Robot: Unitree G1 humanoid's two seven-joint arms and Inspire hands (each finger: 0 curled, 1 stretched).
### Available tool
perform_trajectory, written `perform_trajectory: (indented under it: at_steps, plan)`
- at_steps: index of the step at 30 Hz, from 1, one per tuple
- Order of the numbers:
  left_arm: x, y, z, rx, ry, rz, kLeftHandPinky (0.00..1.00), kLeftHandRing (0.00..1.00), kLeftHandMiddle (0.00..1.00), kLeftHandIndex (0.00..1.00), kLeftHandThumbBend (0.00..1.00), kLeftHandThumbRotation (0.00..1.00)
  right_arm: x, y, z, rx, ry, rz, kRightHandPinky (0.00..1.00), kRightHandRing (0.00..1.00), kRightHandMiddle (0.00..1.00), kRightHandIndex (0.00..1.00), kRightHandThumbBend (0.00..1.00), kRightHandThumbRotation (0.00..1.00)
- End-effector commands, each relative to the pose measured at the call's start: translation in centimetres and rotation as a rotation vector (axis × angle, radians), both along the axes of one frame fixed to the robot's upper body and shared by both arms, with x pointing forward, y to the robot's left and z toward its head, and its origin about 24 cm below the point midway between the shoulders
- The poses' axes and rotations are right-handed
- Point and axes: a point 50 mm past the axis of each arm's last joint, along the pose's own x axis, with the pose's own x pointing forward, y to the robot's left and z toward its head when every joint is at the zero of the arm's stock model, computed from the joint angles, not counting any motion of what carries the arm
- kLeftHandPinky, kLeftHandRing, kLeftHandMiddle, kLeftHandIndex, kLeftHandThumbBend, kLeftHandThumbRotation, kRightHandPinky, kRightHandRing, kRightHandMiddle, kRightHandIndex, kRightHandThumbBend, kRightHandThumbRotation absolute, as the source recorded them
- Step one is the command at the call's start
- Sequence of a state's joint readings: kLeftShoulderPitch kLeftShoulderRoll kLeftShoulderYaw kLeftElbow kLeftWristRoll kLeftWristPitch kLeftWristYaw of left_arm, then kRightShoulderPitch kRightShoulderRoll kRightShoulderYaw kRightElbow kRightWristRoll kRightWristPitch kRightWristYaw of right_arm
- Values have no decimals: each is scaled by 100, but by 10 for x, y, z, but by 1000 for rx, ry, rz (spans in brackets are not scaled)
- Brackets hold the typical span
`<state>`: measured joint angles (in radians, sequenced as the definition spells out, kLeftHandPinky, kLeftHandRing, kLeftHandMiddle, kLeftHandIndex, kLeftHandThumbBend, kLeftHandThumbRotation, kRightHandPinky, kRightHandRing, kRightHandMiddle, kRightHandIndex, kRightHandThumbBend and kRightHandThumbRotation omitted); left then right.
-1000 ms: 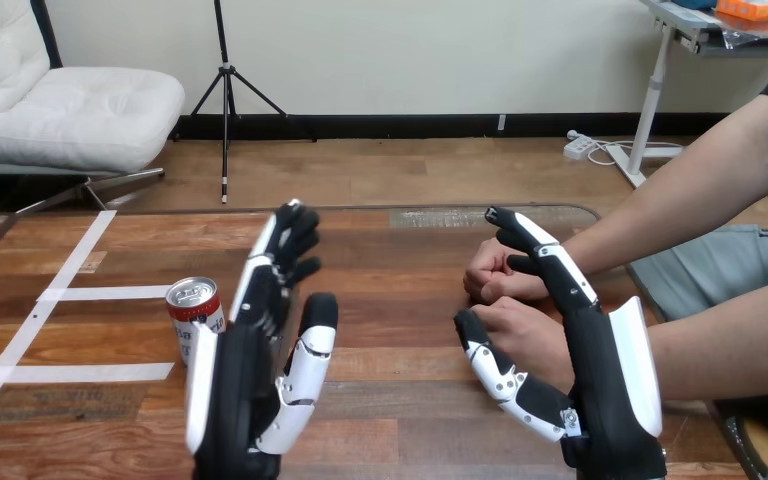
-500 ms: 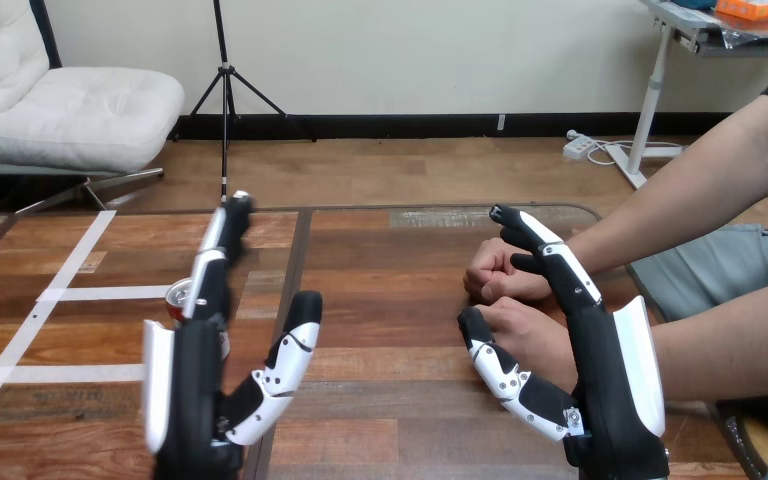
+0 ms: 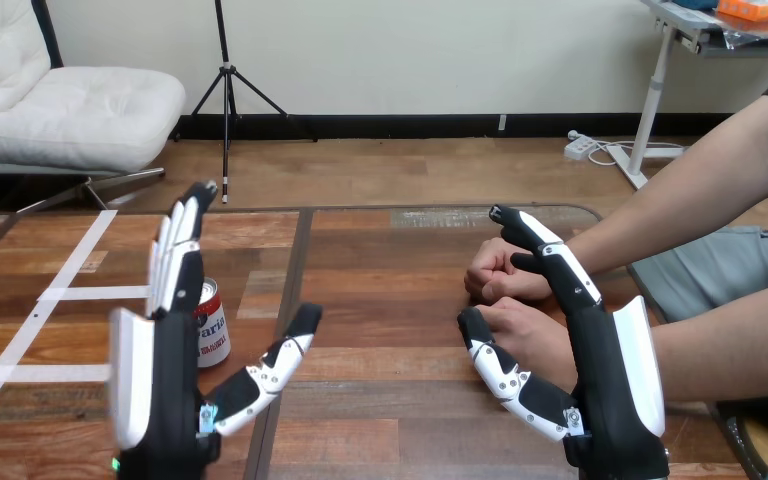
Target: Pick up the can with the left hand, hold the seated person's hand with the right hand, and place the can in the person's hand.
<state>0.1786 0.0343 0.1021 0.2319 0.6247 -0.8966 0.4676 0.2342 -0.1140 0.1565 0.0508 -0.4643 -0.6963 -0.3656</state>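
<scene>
A red and white can point(image 3: 212, 324) stands upright on the wooden table point(image 3: 380, 300), mostly hidden behind my left hand point(image 3: 165, 370). That hand is open, fingers straight and thumb spread to the right, raised in front of the can. My right hand point(image 3: 600, 360) is open and upright beside the person's nearer hand point(image 3: 522, 330), which rests as a loose fist between its thumb and fingers. I cannot tell whether they touch. The person's farther hand point(image 3: 495, 270) lies fisted on the table behind my right fingers.
White tape strips point(image 3: 80, 293) mark the table's left part. A dark seam point(image 3: 295, 270) runs down the tabletop. The person's forearms point(image 3: 680, 205) come in from the right edge.
My left hand has shifted left and turned, so its white back faces me and it stands in front of the can. The right hand and the person's hands have stayed put.
</scene>
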Motion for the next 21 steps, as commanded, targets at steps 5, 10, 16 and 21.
perform_trajectory:
  at_steps: [5,10,16,21]
  plan:
    - [19,14,34,233,-106,86,97,99,98,92,77,24,10,3,12,30,-68,8,78,85,87,84,36,0]
    - [22,20,36,249,-60,99,94,98,99,93,83,23,10,4,11,38,-65,14,78,85,87,84,37,0]
    - [29,26,37,252,18,117,92,99,100,97,84,21,11,4,11,33,-69,14,78,84,87,84,37,0]
    - [34,29,37,258,97,138,91,100,100,99,84,22,11,4,11,37,-68,14,78,84,87,84,37,0]
